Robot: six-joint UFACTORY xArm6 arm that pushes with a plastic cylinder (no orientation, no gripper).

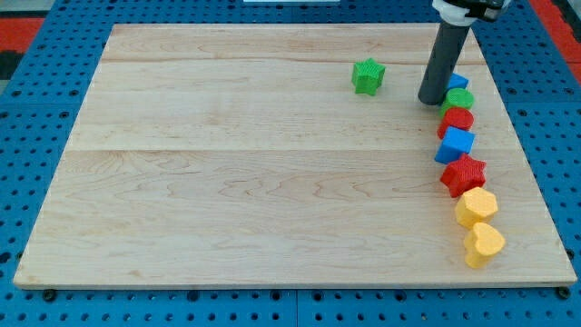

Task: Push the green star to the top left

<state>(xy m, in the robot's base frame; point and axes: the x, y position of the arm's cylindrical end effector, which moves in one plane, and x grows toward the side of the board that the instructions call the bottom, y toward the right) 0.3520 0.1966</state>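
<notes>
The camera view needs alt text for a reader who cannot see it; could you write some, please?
A green star sits near the top of a wooden board, with my tip to its right. Below the tip, blue, green, red and yellow blocks line the right edge.

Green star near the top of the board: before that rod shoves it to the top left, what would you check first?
1. Green star in plain view, standing alone: ok.
2. My tip on the star's right side, the side to push from: ok.
3. Tip touching the star: not ok, bare wood lies between them.
4. Path from the star to the board's top left free of blocks: ok.
5. Tip clear of the green block and blue block beside it: cannot tell, they look very close.
</notes>
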